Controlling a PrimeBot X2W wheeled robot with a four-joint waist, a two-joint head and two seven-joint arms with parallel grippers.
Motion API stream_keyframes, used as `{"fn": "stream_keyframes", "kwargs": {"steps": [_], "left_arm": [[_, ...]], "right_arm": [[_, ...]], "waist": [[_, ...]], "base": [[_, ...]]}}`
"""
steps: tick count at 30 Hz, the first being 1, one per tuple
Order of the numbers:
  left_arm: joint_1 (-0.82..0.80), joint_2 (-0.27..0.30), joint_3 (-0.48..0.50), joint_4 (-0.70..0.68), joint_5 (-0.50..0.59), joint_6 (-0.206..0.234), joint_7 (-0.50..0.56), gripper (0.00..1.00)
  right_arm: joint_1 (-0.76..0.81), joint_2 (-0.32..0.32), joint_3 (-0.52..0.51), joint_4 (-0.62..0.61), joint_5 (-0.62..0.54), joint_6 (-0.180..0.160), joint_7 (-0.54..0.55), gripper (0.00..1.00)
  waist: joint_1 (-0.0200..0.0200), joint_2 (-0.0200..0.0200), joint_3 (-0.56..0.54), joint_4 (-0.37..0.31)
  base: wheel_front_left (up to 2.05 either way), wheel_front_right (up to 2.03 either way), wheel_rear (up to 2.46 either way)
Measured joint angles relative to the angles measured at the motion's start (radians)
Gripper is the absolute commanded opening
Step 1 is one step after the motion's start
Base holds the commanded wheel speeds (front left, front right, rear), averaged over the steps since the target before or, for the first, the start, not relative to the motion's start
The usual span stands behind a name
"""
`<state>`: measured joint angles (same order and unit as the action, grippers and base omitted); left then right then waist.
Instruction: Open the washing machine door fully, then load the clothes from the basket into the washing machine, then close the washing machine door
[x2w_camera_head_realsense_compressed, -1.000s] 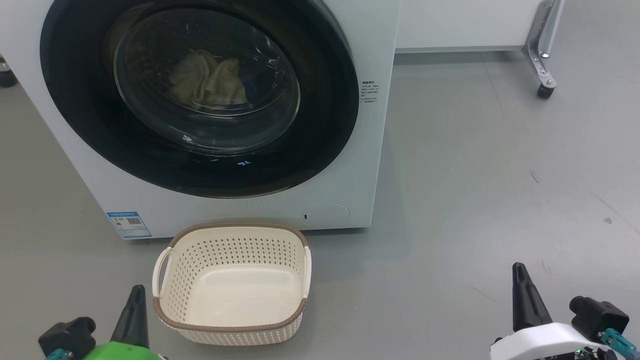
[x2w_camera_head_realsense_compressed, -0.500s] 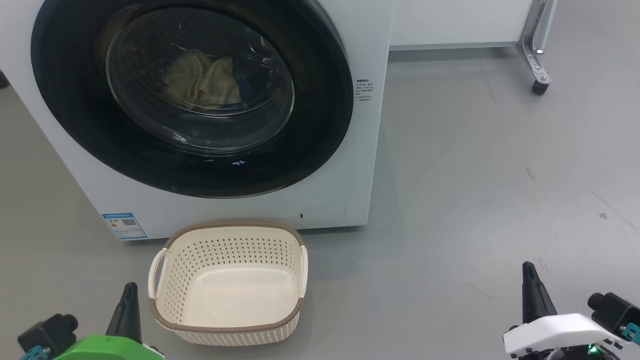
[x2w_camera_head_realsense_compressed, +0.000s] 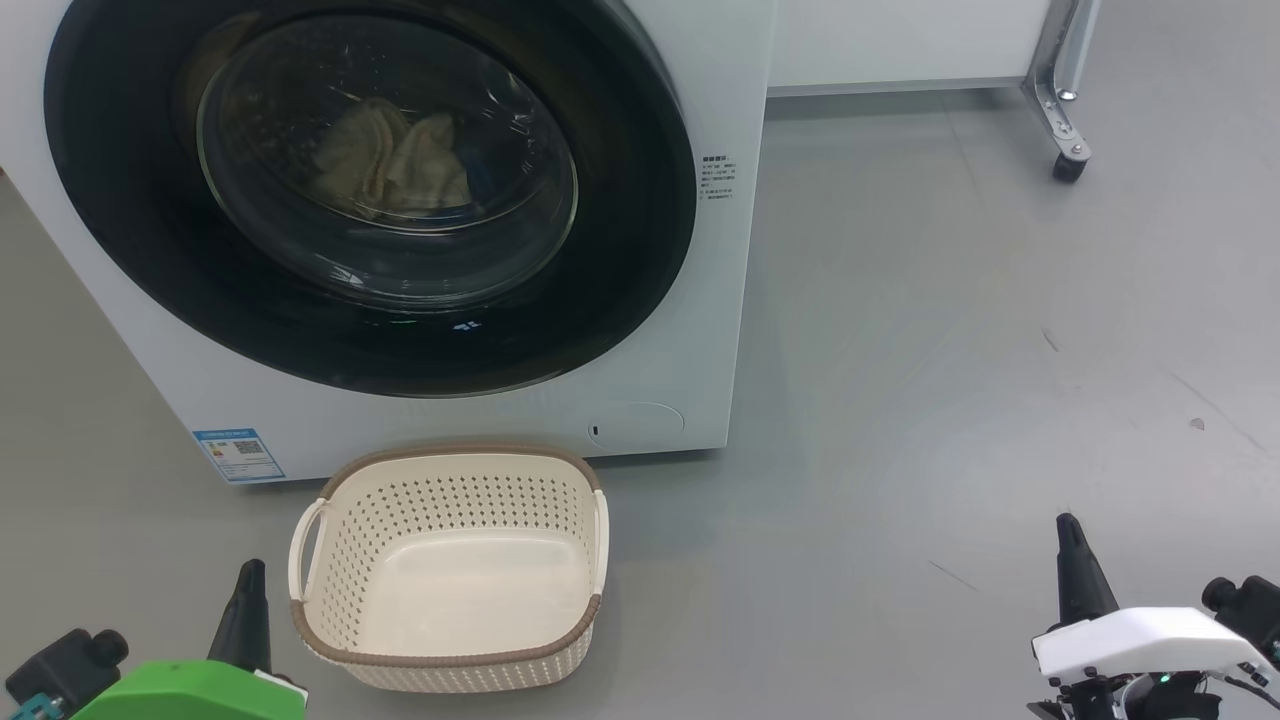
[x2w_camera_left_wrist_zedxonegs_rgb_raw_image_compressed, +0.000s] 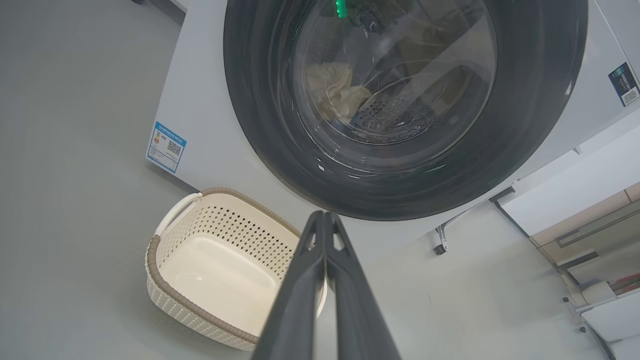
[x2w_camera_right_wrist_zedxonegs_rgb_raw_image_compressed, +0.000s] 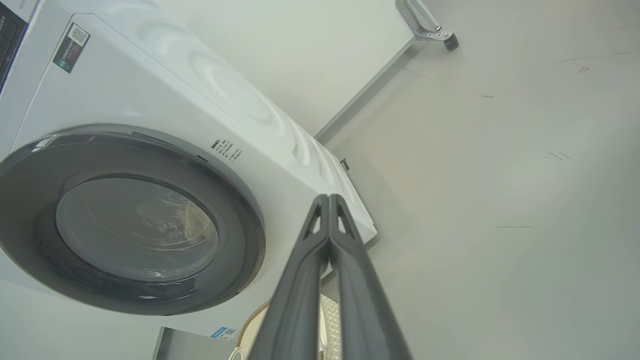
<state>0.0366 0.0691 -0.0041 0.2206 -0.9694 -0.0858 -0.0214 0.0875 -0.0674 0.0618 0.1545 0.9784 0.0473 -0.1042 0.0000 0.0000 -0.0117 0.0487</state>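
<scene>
- Our left arm, under a green cover, sits low at the lower left of the head view, and the left gripper (x2w_camera_head_realsense_compressed: 249, 580) points up just beside the basket (x2w_camera_head_realsense_compressed: 450, 453), apart from its left handle
- Our right arm, under a white cover, sits low at the lower right; the right gripper (x2w_camera_head_realsense_compressed: 1070, 535) points up over the grey floor (x2w_camera_head_realsense_compressed: 950, 350), well apart from the basket
- In both wrist views the long dark fingers meet tip to tip, so the left gripper (x2w_camera_left_wrist_zedxonegs_rgb_raw_image_compressed: 324, 216) and the right gripper (x2w_camera_right_wrist_zedxonegs_rgb_raw_image_compressed: 328, 198) are fully closed, gripping nothing and touching nothing
- The washing machine door (x2w_camera_head_realsense_compressed: 610, 280) lies closed flat against the white washing machine (x2w_camera_head_realsense_compressed: 722, 300); it has a wide glossy black rim and a bulging clear glass centre
- The clothes (x2w_camera_head_realsense_compressed: 385, 165) lie behind that glass as a soft, crumpled pale yellow heap on the perforated steel drum (x2w_camera_left_wrist_zedxonegs_rgb_raw_image_compressed: 390, 107)
- The basket stands on the floor just before the machine's base, below the door: cream plastic, rounded rectangle, perforated walls, brown woven-look rim, white side handles
- A small blue label (x2w_camera_head_realsense_compressed: 237, 453) sits at the machine's lower left corner
</scene>
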Motion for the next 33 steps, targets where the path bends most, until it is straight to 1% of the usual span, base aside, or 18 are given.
{"fn": "stream_keyframes", "kwargs": {"steps": [6, 8, 14, 17, 21, 23, 30, 33], "left_arm": [[-0.016, -0.006, 0.008, 0.004, -0.073, -0.008, 0.016, 0.00], [-0.019, -0.010, 0.011, 0.006, -0.095, -0.008, 0.021, 0.00], [-0.026, -0.015, 0.026, 0.018, -0.176, -0.009, 0.039, 0.00], [-0.035, -0.015, 0.032, 0.022, -0.210, -0.012, 0.048, 0.00], [-0.042, -0.017, 0.037, 0.025, -0.263, -0.017, 0.060, 0.00], [-0.043, -0.018, 0.040, 0.026, -0.284, -0.018, 0.065, 0.00], [-0.058, -0.020, 0.053, 0.030, -0.368, -0.021, 0.082, 0.00], [-0.063, -0.021, 0.061, 0.032, -0.399, -0.026, 0.091, 0.00]], "right_arm": [[-0.018, -0.003, -0.016, 0.015, 0.084, 0.005, 0.017, 0.00], [-0.024, -0.004, -0.020, 0.016, 0.113, 0.013, 0.025, 0.00], [-0.039, -0.005, -0.032, 0.031, 0.197, 0.013, 0.043, 0.00], [-0.045, -0.006, -0.038, 0.036, 0.239, 0.023, 0.049, 0.00], [-0.058, -0.009, -0.049, 0.047, 0.295, 0.024, 0.063, 0.00], [-0.062, -0.011, -0.053, 0.048, 0.323, 0.031, 0.067, 0.00], [-0.078, -0.013, -0.064, 0.063, 0.406, 0.035, 0.086, 0.00], [-0.084, -0.015, -0.072, 0.068, 0.449, 0.044, 0.096, 0.00]], "waist": [[0.0000, 0.0000, 0.002, -0.006], [0.0000, 0.0000, 0.002, -0.008], [0.0000, 0.0000, 0.004, -0.014], [0.0000, 0.0000, 0.005, -0.017], [0.0000, 0.0000, 0.006, -0.021], [0.0000, 0.0000, 0.007, -0.023], [0.0000, 0.0000, 0.009, -0.029], [0.0000, 0.0000, 0.010, -0.032]], "base": [[0.00, 0.00, 0.00], [0.00, 0.00, 0.00], [0.00, 0.00, 0.00], [0.00, 0.00, 0.00], [0.00, 0.00, 0.00], [0.00, 0.00, 0.00], [0.00, 0.00, 0.00], [0.00, 0.00, 0.00]]}}
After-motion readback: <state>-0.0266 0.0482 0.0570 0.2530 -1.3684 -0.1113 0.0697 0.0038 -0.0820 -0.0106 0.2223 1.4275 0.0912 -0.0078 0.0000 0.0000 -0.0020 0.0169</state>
